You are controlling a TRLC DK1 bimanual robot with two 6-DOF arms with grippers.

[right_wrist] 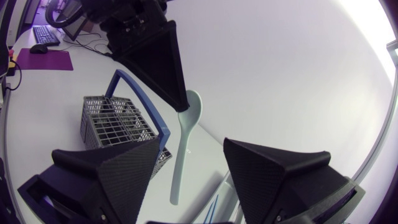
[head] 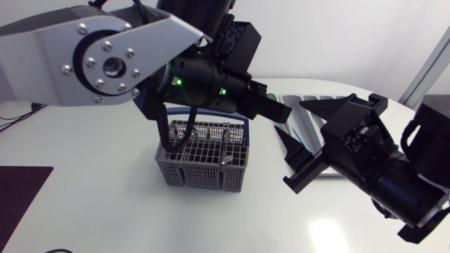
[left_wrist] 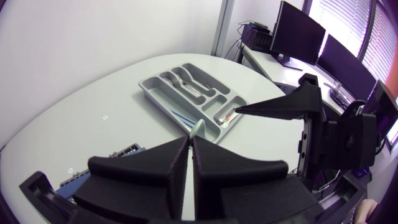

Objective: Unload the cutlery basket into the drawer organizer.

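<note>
The cutlery basket (head: 204,153), grey wire with a blue handle, stands upright on the white table (head: 84,204), near the grey drawer organizer (left_wrist: 149,86), which already has cutlery in several compartments. My left gripper (left_wrist: 189,140) is closed tight on the bowl of a pale green spoon (right_wrist: 185,140), whose handle hangs down in the air between basket and organizer. My right gripper (right_wrist: 190,144) is spread wide and holds nothing. It faces the hanging spoon, and neither finger touches it.
</note>
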